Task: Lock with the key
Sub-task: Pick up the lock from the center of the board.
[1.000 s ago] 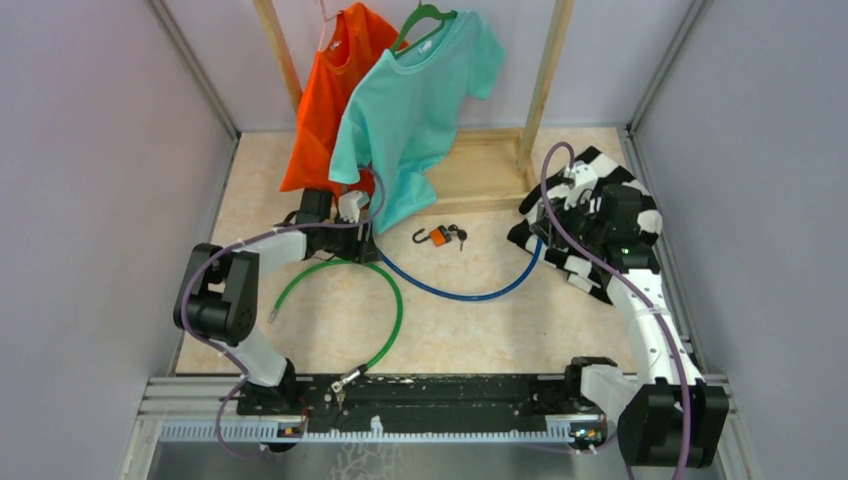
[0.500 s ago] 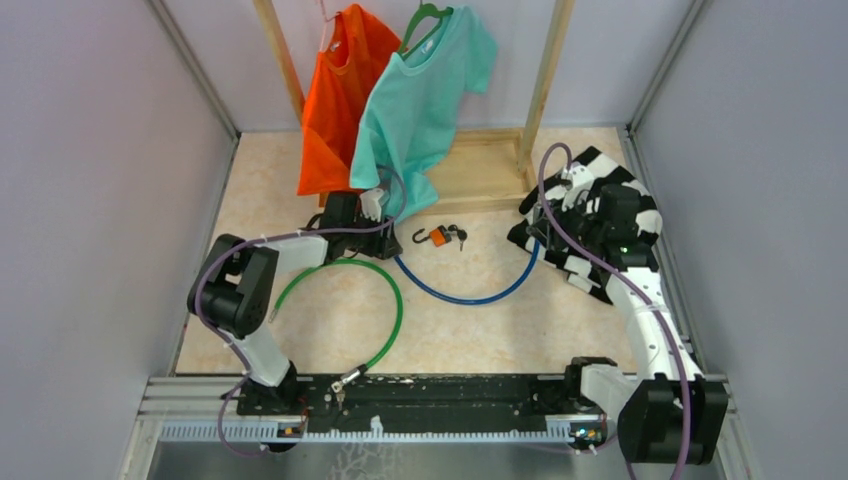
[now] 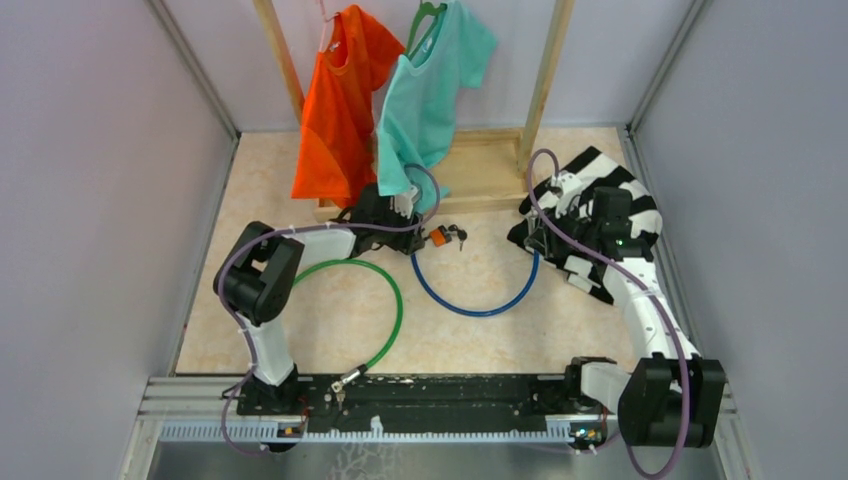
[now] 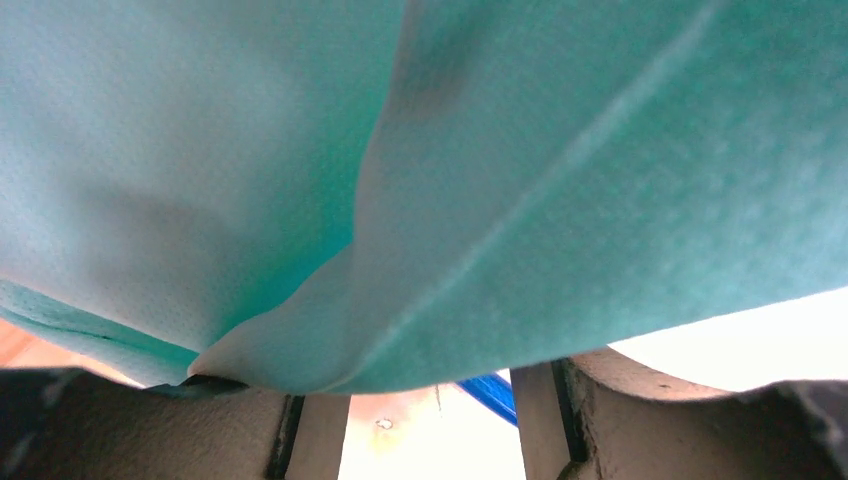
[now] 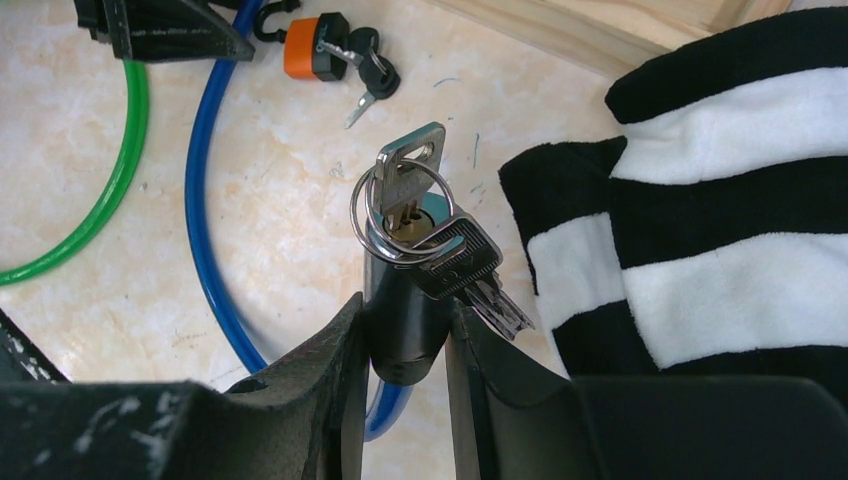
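Observation:
My right gripper (image 5: 405,305) (image 3: 545,236) is shut on the black lock cylinder (image 5: 404,325) at one end of the blue cable (image 5: 205,200) (image 3: 470,308). A silver key (image 5: 408,170) stands in the cylinder's top, with a ring and a second key (image 5: 468,262) hanging off it. My left gripper (image 3: 408,232) (image 4: 430,395) is at the cable's other end, beside an orange padlock (image 3: 438,237) (image 5: 312,48). Its fingers stand apart over bare floor. The teal shirt (image 4: 400,150) hides their tips, and a bit of blue cable (image 4: 490,392) shows past them.
A green cable (image 3: 390,310) loops on the floor at the left. An orange shirt (image 3: 340,100) and the teal shirt (image 3: 430,90) hang from a wooden rack (image 3: 480,185) at the back. A black-and-white striped cloth (image 3: 610,200) lies under my right arm.
My left arm has swung right under the teal shirt, up to the orange padlock. The blue cable's left end came along and its loop narrowed. My right gripper has kept its hold.

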Controlling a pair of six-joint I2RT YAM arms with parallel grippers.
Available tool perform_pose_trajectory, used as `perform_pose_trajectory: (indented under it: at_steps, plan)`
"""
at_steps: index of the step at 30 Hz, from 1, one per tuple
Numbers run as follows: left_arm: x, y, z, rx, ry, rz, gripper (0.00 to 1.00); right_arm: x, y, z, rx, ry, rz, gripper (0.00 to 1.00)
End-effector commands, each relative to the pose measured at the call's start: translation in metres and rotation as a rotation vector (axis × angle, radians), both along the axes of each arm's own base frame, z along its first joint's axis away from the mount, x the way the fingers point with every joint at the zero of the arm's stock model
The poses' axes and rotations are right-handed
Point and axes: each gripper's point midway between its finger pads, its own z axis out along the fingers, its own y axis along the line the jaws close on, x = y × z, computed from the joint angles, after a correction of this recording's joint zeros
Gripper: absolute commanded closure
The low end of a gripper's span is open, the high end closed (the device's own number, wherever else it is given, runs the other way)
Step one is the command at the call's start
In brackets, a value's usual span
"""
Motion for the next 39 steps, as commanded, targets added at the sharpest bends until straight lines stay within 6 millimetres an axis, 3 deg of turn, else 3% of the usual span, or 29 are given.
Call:
perform_pose_trajectory:
  at_steps: [1, 12, 18, 28, 32, 39]
  plan:
    - [-0.046, 0.027, -0.063, 0.186, 0.239, -0.001, 0.4, 0.007, 0.002, 0.021, -0.02, -0.074, 0.065, 1.0]
    - [-0.06, 0.02, -0.078, 0.238, 0.247, -0.033, 0.53, 0.004, 0.003, 0.023, -0.04, -0.076, 0.102, 1.0]
    - [-0.063, 0.02, -0.079, 0.222, 0.251, -0.026, 0.66, 0.005, 0.004, 0.02, -0.032, -0.069, 0.107, 1.0]
    - [-0.061, 0.015, -0.05, 0.159, 0.171, -0.039, 0.92, 0.015, 0.007, 0.028, -0.003, -0.087, 0.104, 1.0]
    - [-0.056, 0.014, -0.029, 0.127, 0.108, -0.042, 0.99, 0.019, 0.009, 0.031, 0.009, -0.09, 0.102, 1.0]
    - [-0.05, 0.004, 0.011, 0.057, -0.008, -0.094, 1.0, 0.018, 0.026, 0.032, 0.023, -0.09, 0.157, 1.0]
